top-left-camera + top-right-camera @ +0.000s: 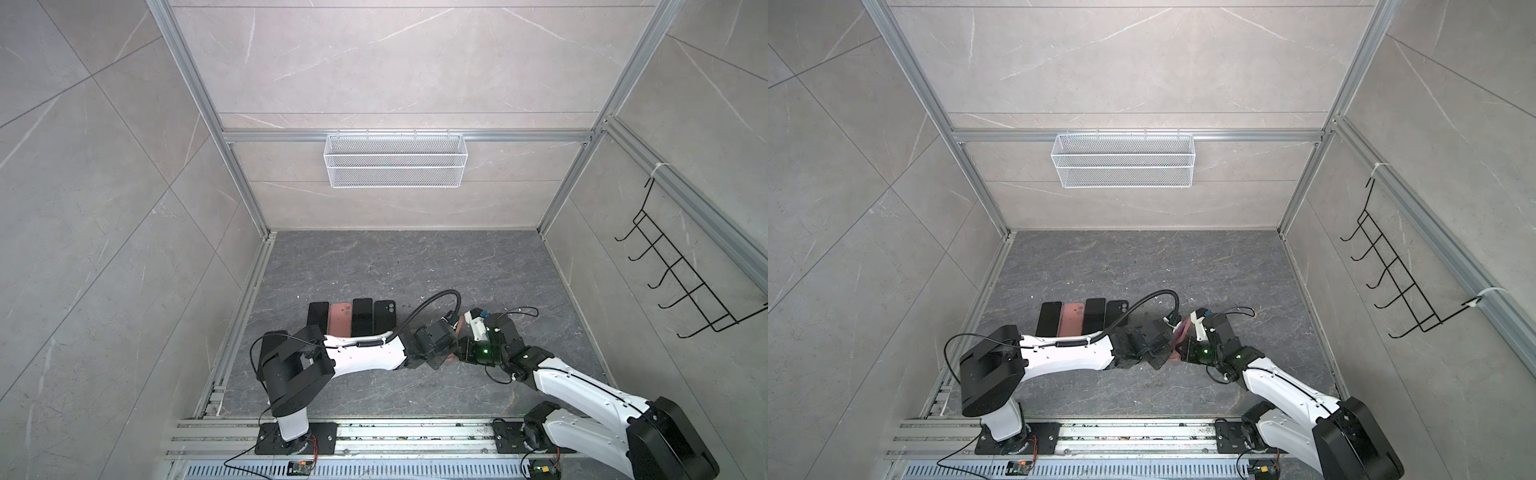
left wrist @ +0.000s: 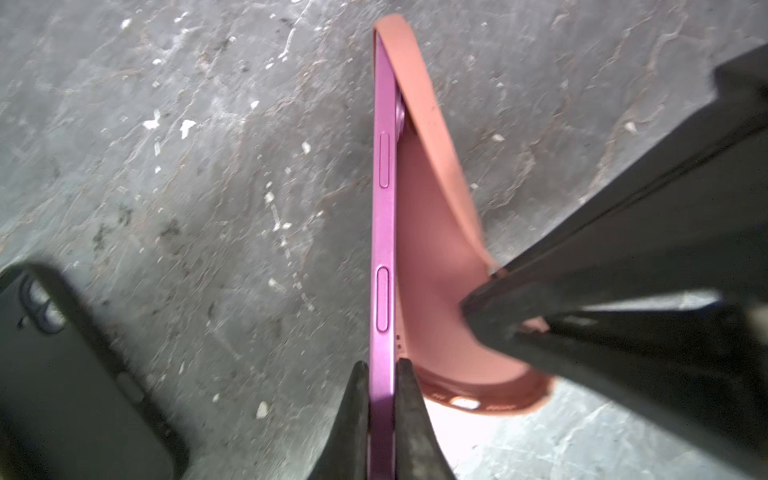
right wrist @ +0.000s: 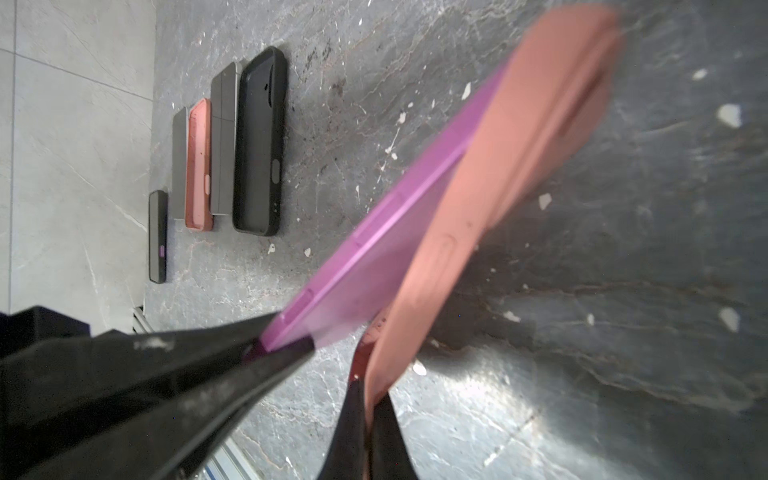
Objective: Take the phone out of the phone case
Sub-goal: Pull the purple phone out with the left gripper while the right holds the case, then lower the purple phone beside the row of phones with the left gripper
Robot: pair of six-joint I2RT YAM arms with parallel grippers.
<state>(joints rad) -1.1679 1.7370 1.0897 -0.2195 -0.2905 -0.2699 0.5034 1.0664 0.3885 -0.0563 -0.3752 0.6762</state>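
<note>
The purple phone (image 2: pixel 383 232) is held on edge between the two arms, near the middle of the grey stone tabletop (image 1: pixel 415 266), its side buttons facing the left wrist camera. The salmon phone case (image 2: pixel 436 232) is half off it: the case's charging-port end hangs apart from the phone, while the far end wraps the phone's top corner. The left gripper (image 2: pixel 381 368) has its fingers pressed tight on the phone's near end, one on each face. The right gripper (image 3: pixel 368 399) is pinched closed on the loose wall of the case, just beside the left gripper. In both top views the pair shows only as a sliver of purple and pink between the wrists, so I cannot tell whether the phone touches the tabletop.

To the left, well apart, a row of phones and cases (image 1: pixel 361 316) lies flat, side by side. A white wire basket (image 1: pixel 395 160) hangs on the back wall, and a black hook rack (image 1: pixel 681 274) on the right wall.
</note>
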